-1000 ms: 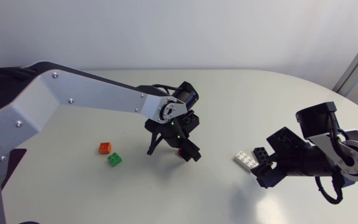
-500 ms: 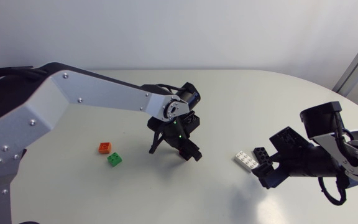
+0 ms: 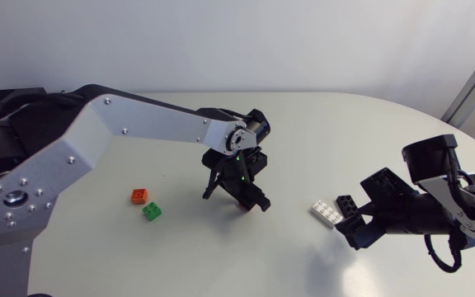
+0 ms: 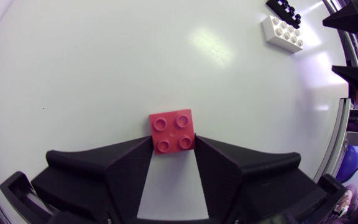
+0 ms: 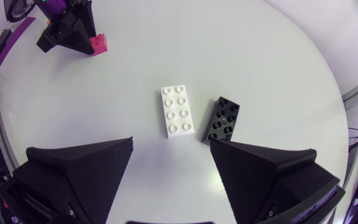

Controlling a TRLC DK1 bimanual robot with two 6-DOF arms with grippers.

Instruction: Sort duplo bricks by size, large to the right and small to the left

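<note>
Left gripper (image 4: pixel 173 145): I find it clenched on the red brick (image 4: pixel 173 132), one fingertip against each side of the brick's near half. The far half juts ahead of the jaws. The brick is a square two-by-two, studs up, so it has no long axis, and its sides run parallel to the fingers. It sits low over the table (image 3: pixel 303 124); I cannot tell whether it touches.

Right gripper (image 5: pixel 171 142): released, jaws spread wide and holding nothing. The white brick (image 5: pixel 179 111) lies just ahead of the gap, studs up, with its long axis pointing straight away from the jaws. The black brick (image 5: pixel 224 120) is just beside it, ahead of one finger, its long axis slightly skewed from the white one's.

The orange brick (image 3: pixel 138 196) and green brick (image 3: pixel 152 211), both small, sit corner to corner, well apart from the left jaws.
</note>
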